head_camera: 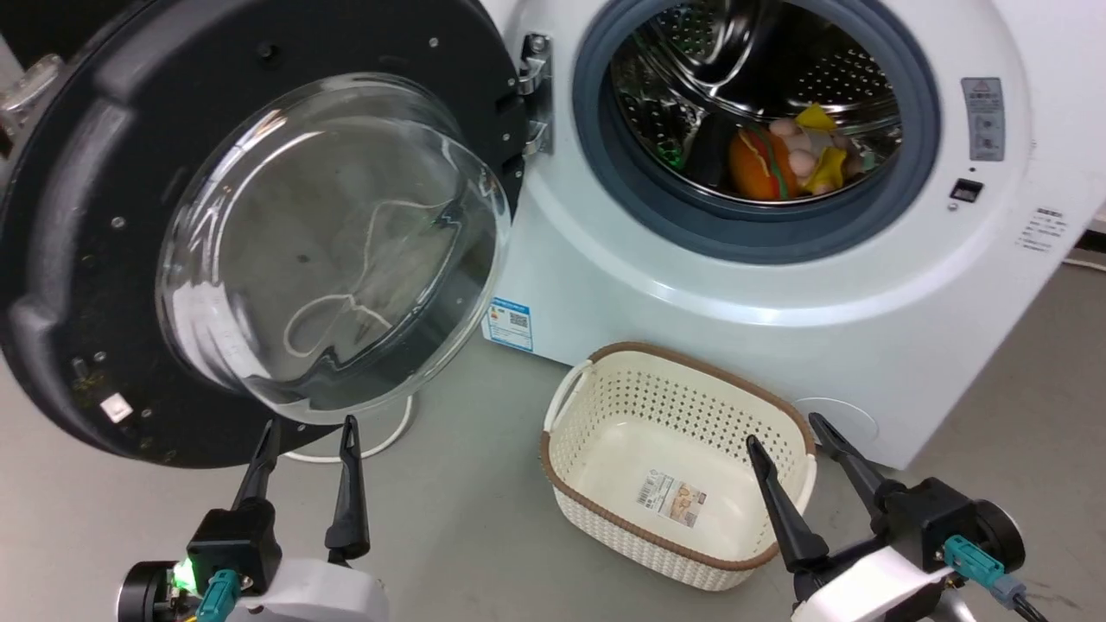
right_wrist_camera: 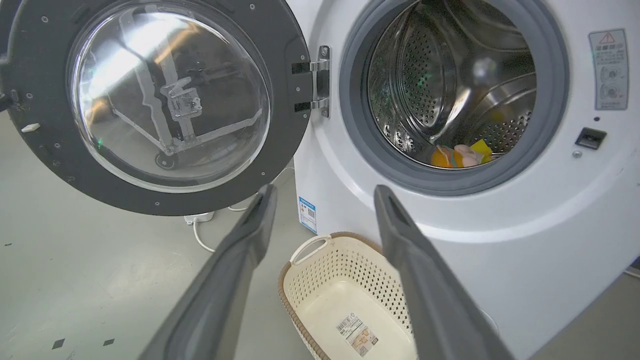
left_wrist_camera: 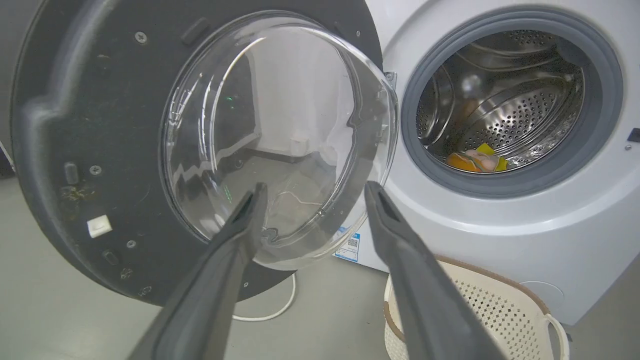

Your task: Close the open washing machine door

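Observation:
The washing machine door (head_camera: 78, 259) stands swung wide open to the left, its black rim and bulging glass bowl facing me, hung on a metal hinge (head_camera: 536, 91). The white washing machine (head_camera: 691, 285) shows its steel drum with colourful soft toys (head_camera: 791, 160) inside. My left gripper (head_camera: 309, 432) is open, its tips just below the door's lower rim. In the left wrist view the left gripper (left_wrist_camera: 312, 192) points at the door (left_wrist_camera: 95, 125) glass. My right gripper (head_camera: 791, 432) is open by the basket. The right wrist view shows the right gripper (right_wrist_camera: 325, 192), the door (right_wrist_camera: 290, 100) and the washing machine (right_wrist_camera: 500, 240).
A cream perforated basket (head_camera: 605, 510) with a brown rim sits empty on the grey floor in front of the machine, also seen as the basket (right_wrist_camera: 300, 280). A white cable (head_camera: 380, 445) lies on the floor under the door.

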`<state>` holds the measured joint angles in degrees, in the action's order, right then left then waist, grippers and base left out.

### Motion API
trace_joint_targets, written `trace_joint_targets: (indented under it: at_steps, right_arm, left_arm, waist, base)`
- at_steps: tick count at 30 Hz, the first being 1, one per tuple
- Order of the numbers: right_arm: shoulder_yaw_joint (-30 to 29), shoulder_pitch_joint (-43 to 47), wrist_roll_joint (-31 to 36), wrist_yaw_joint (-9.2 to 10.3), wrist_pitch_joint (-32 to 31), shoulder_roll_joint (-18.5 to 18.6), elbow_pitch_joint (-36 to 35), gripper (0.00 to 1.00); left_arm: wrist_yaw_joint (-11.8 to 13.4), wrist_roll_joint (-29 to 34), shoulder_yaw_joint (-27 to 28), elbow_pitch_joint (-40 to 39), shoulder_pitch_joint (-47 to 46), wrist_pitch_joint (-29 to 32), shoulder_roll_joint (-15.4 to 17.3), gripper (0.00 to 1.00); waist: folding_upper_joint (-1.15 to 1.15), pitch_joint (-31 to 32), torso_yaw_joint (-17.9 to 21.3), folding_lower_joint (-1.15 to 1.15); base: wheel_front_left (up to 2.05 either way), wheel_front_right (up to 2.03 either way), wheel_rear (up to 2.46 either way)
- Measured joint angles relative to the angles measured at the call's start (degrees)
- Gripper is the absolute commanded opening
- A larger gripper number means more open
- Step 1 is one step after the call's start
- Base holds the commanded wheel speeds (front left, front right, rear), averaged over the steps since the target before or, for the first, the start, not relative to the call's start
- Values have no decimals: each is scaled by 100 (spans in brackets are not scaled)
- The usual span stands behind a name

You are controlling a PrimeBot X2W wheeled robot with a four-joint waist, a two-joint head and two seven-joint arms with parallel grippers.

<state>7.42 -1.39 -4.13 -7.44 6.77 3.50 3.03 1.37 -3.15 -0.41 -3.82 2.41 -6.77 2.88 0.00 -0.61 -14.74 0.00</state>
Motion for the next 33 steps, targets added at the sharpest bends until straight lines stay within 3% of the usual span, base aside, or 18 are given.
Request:
trace_joint_targets:
  at_steps: [17, 19, 26, 33]
  right_arm:
    - [38, 0, -94, 0, 203, -4, 59, 100]
    - [40, 1, -94, 0, 243, -5, 62, 100]
    - [-40, 26, -90, 0, 303, -13, 46, 100]
    - [-151, 75, 8, 0, 396, -14, -89, 100]
  left_arm:
    - [23, -59, 55, -59, 10, -196, 0, 100]
    - [3, -68, 43, -71, 10, -220, 0, 0]
    - [-219, -399, 190, -316, -41, -312, 0, 0]
    - [-535, -1020, 754, -301, -637, -392, 112, 0]
  waist:
    - [0, -5, -404, 0]
    - [0, -11, -455, 0]
    - [0, -132, -615, 0]
    - [0, -415, -763, 0]
  base:
    - [0, 0, 0]
    - [0, 0, 0]
    - [0, 0, 0]
    - [0, 0, 0]
